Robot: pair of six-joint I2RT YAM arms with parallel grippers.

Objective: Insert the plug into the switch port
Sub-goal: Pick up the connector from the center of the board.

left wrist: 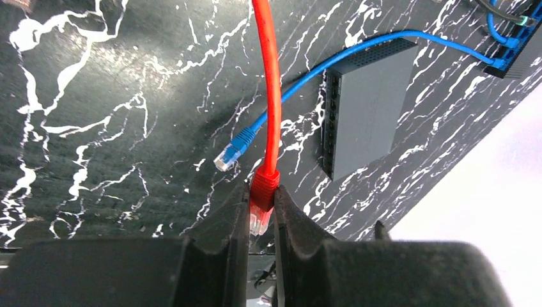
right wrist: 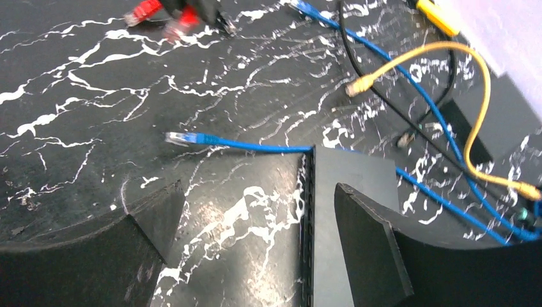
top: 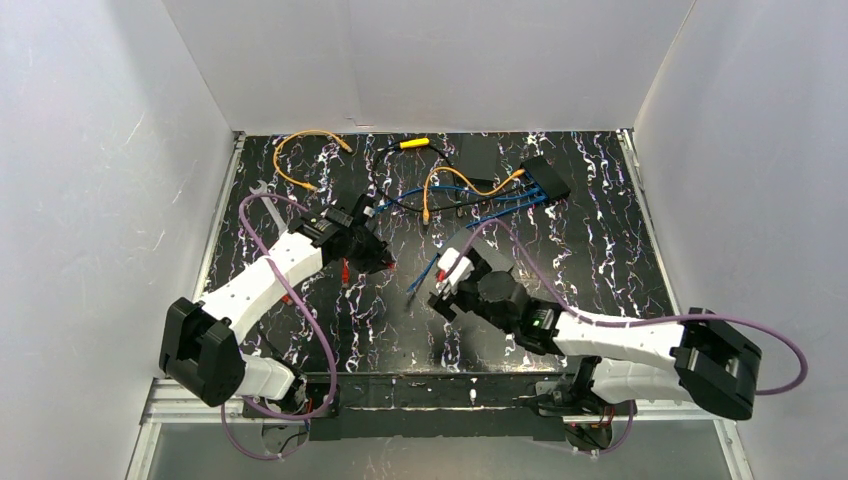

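White walls [top: 100,150] are standing around a black tabletop [top: 600,260] with white streaks. Over the left middle of it, the red plug [left wrist: 261,214] is being held by the left jaws, which are squeezing tight on its two sides. The plug's clear tip is pointing back toward the wrist, and its red cable [left wrist: 271,83] is running straight out ahead, past the fingers [left wrist: 233,217]. So the plug's long side is lying along those fingers. The switch [left wrist: 367,109] is lying flat on the tabletop, ahead of these jaws and off to their right in the left wrist view, near but apart. Its row of ports [left wrist: 327,128] is facing sideways toward the red cable, and that row is running nearly the same way as the plug. I am guessing this means the plug is lying beside the ports, not pointing into them. If so, the left arm is going to have to turn it until the clear tip is facing the row, then push it across. The right jaws are standing wide open with nothing in them. They are hanging right at this switch, with one finger [right wrist: 371,249] over its top, and I cannot tell if it is touching. A loose blue plug [left wrist: 229,155] is lying on the tabletop just beside the red cable, on the far side from the ports.
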